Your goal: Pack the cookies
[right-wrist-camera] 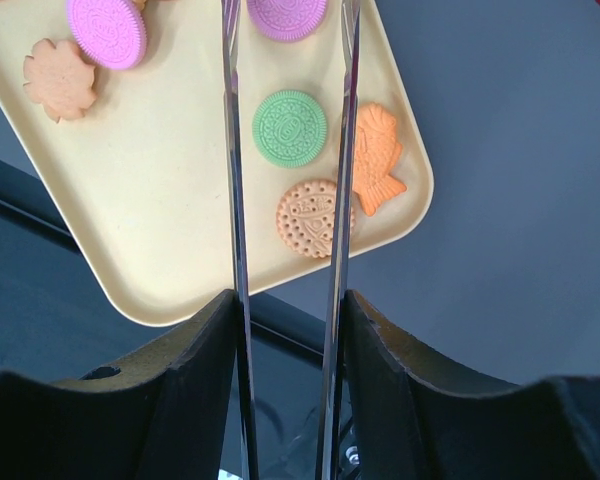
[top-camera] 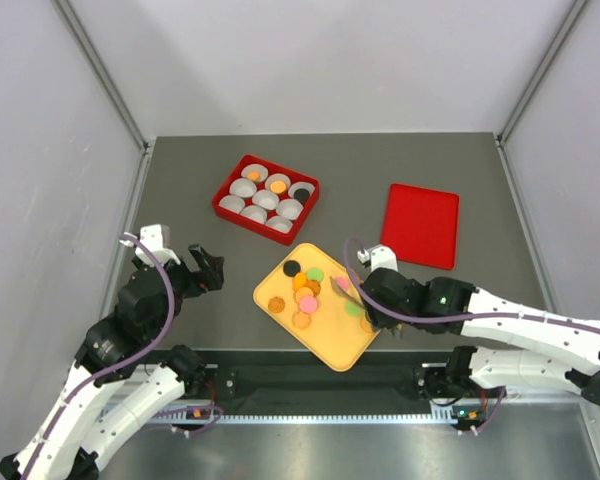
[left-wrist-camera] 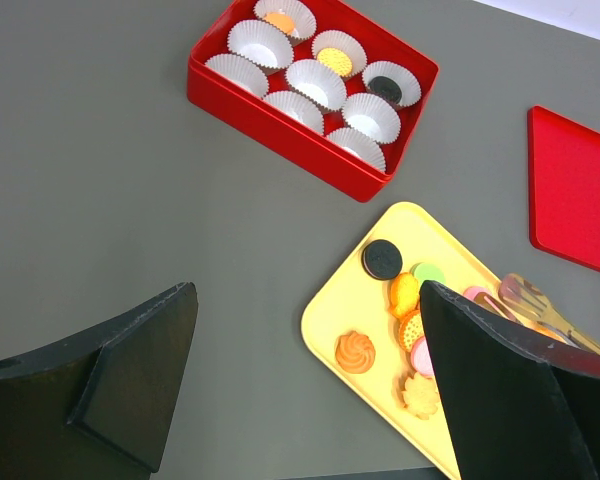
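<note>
- L arm: elbow bent, forearm angled fwd; L gripper [top-camera: 208, 267] jaws spread wide.
- R arm: stretched low toward the left; R gripper [right-wrist-camera: 287, 305] squeezes the tongs' [right-wrist-camera: 232, 150] 2 blades.

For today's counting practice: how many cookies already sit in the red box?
3, all in the box's far row of cups: an orange cookie at left, an orange one in the middle, a black cookie at right. The other cups look empty.

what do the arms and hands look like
The left arm and right arm are white segments with black joints, each looped by a purplish cable. The left hand and right hand have matte-black fingers. The right arm shows a green light.
</note>
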`<state>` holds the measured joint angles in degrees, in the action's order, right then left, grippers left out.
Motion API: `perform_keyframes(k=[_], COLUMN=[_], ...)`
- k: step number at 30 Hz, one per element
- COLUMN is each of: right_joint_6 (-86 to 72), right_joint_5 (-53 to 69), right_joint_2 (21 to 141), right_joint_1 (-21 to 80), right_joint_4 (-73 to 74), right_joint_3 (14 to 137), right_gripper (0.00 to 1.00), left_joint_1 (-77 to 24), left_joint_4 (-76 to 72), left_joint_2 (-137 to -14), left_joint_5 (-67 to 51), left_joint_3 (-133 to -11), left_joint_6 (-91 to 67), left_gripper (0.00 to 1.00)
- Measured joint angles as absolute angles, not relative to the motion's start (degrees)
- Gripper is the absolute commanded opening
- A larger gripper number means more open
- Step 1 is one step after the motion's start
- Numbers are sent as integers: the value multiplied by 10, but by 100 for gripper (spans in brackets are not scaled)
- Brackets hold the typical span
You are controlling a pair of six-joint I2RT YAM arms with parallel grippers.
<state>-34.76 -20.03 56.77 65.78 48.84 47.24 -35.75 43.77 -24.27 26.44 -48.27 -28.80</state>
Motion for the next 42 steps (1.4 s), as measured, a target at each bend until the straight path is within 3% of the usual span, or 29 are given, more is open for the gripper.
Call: perform_keyframes(k=[42], right_joint_6=[-345], right_joint_5=[-199], right_joint_2=[600], right_joint_1=[677], right_joint_4=[508], right_joint_3=[510], right_gripper=[36], left_joint_1=[-357], left_joint_4=[438], left_joint_2=[-241], left_joint_5=[264], left_joint_3=[-483], left_joint_6=[-288], left_gripper=[97])
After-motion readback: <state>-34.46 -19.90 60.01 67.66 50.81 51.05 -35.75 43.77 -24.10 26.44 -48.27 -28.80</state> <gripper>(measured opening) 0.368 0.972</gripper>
